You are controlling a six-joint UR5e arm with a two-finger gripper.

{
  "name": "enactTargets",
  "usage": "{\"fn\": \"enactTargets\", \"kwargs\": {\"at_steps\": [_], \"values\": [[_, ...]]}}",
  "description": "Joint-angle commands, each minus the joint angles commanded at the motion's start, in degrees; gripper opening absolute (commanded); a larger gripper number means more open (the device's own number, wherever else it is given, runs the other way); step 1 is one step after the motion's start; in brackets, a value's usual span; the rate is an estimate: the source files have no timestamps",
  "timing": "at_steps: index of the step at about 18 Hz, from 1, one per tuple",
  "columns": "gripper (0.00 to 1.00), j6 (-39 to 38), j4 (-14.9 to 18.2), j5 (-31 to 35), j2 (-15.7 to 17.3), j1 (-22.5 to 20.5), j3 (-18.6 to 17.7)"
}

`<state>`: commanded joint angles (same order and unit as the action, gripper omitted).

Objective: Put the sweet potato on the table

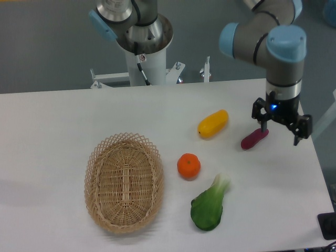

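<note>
The sweet potato (253, 139) is a small magenta tuber on the white table (63, 115), at the right side, slanting up to the right. My gripper (280, 131) hangs over the table just right of it, jaws spread wide with nothing between them. The left fingertip (262, 126) overlaps the potato's upper end in the picture; I cannot tell if they touch. The right fingertip (297, 137) is well clear of it.
A yellow oblong fruit (213, 123) lies left of the sweet potato. A round orange (188, 166) and a green leafy vegetable (208, 207) lie nearer the front. An oval wicker basket (124, 181) stands at the front left. The table's right edge is close to the gripper.
</note>
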<state>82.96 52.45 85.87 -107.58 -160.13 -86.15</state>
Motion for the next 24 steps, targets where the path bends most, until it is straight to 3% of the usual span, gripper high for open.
{"fn": "enactTargets", "kwargs": {"at_steps": [3,5,8,13,17,24], "values": [[1.00,8.1,9.1,-0.4,0.1,-4.0,4.0],[1.00,13.2,11.7,-0.3,0.3,-5.5,4.8],[1.00,15.5,12.5,-1.0,0.7,-7.2,4.5],[1.00,28.5,15.8,-2.8,1.4,-10.6,4.6],[1.00,32.9,15.9,-7.5,1.4,-13.2,4.1],[1.00,33.4,15.9,-7.6,2.3,-13.3,3.3]]}}
